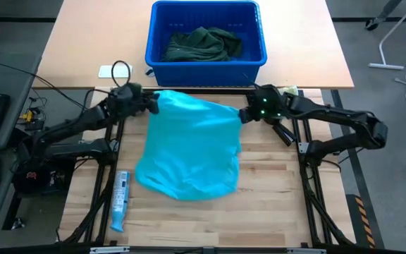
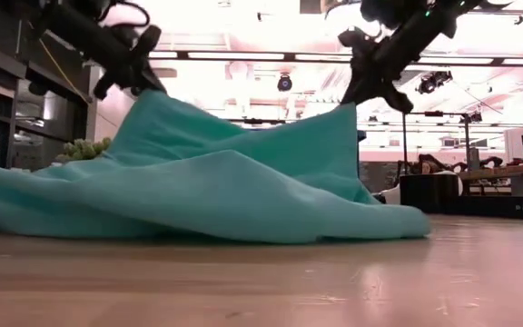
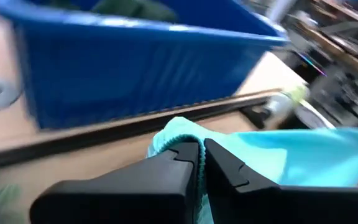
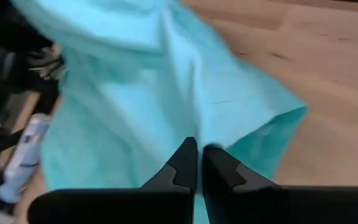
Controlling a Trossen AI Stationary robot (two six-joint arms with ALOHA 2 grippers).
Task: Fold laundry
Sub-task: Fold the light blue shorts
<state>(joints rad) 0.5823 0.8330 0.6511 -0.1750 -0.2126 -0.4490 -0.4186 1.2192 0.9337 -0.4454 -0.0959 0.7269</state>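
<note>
A: Starting at the left of the high view, what do you see?

B: The left gripper (image 1: 149, 103) is pinched tight on the upper-left corner of the turquoise shirt (image 1: 189, 148). The cloth spreads down across the middle of the frame, its lower hem lying on the table (image 1: 273, 212).

A: And on the right?

B: The right gripper (image 1: 244, 115) is pressed together on the upper-right corner. In the low view both corners are lifted and the edge between them sags a little.

A: So how should the fold go?

B: I'd say keep both pinches firm, hold the two corners level and taut, and carry them together toward the lower hem so the edges meet squarely. The bin (image 1: 206, 39) at top centre holds the dark green laundry (image 1: 201, 44).
</note>
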